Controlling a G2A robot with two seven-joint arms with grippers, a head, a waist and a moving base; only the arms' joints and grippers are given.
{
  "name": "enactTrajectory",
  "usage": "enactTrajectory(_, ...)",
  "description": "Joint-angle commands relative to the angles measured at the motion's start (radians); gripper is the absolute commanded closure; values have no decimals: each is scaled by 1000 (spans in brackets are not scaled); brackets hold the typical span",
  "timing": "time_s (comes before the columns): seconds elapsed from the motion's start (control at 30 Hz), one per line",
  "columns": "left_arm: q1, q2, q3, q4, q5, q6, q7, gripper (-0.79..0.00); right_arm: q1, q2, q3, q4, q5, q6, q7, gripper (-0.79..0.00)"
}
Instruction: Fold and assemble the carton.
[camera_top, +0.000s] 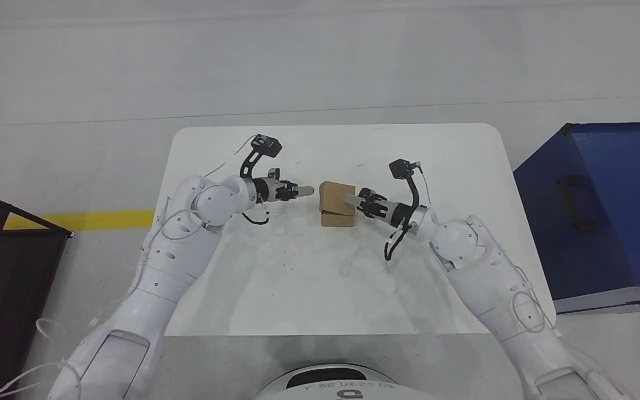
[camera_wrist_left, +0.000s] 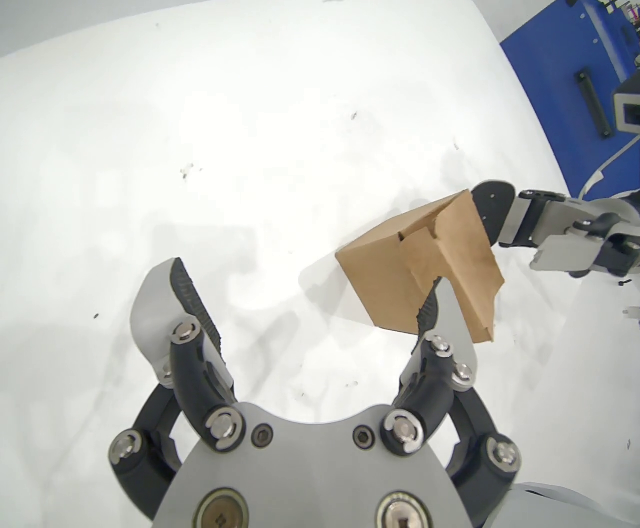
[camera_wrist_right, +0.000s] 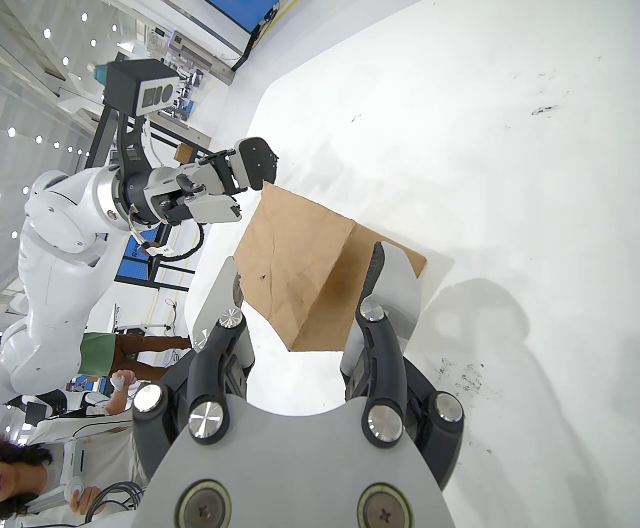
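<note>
Brown cardboard carton (camera_top: 337, 204), part-folded, on the table (camera_top: 300, 290) between both arms. Right pincer (camera_wrist_right: 307, 267) half-closed about one end, apparently clamping it; left pincer (camera_wrist_left: 307, 282) wide open, holding nothing, one fingertip (camera_wrist_left: 450, 320) at loose flap (camera_wrist_left: 425, 260). Risk: flap push skids or crushes carton if clamp slips.

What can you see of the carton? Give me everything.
The carton is small, plain brown cardboard, partly folded into a box, creased, its end flaps loose and untucked. It sits near the middle of the white table. The right gripper has its jaws part open around one end; the open left gripper touches the flap end with one fingertip.
</note>
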Motion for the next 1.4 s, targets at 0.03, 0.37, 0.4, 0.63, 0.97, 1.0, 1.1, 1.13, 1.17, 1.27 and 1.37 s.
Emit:
enactTrajectory(0.03, 21, 9, -18, -20, 6, -9, -8, -785, 4, -1, -5, 3, -3, 6, -1, -499)
enactTrajectory(0.37, -35, -15, 97, -69, 76, 112, -61, -785, 14, -5, -14, 12, -4, 11, -1, -511)
enactTrajectory(0.4, -43, -18, 107, -69, 84, 125, -64, -785, 14, -5, -14, 12, -4, 10, -1, -511)
enactTrajectory(0.63, -62, -24, 125, -64, 66, 120, -59, -785, 9, -3, -7, 10, -1, 0, 3, -505)
enactTrajectory(0.97, -43, -16, 105, -85, 68, 96, -52, -785, 8, -3, -8, 7, -5, 4, 5, -499)
enactTrajectory(1.0, -41, -15, 103, -87, 69, 95, -52, -785, 8, -3, -8, 7, -5, 4, 5, -496)
enactTrajectory(1.1, -42, -14, 107, -89, 75, 97, -62, -785, 9, -4, -10, 6, -8, 8, 3, -477)
enactTrajectory(1.13, -45, -15, 111, -87, 77, 102, -64, -785, 9, -4, -11, 6, -9, 9, 4, -468)
enactTrajectory(1.17, -48, -17, 116, -84, 77, 106, -63, -785, 10, -4, -12, 6, -10, 8, 4, -462)
enactTrajectory(1.27, -59, -21, 130, -73, 75, 109, -61, -785, 10, -4, -13, 7, -14, 6, 3, -446)
enactTrajectory(1.37, -66, -24, 137, -69, 71, 108, -57, -785, 9, -4, -13, 6, -21, 4, 3, -440)
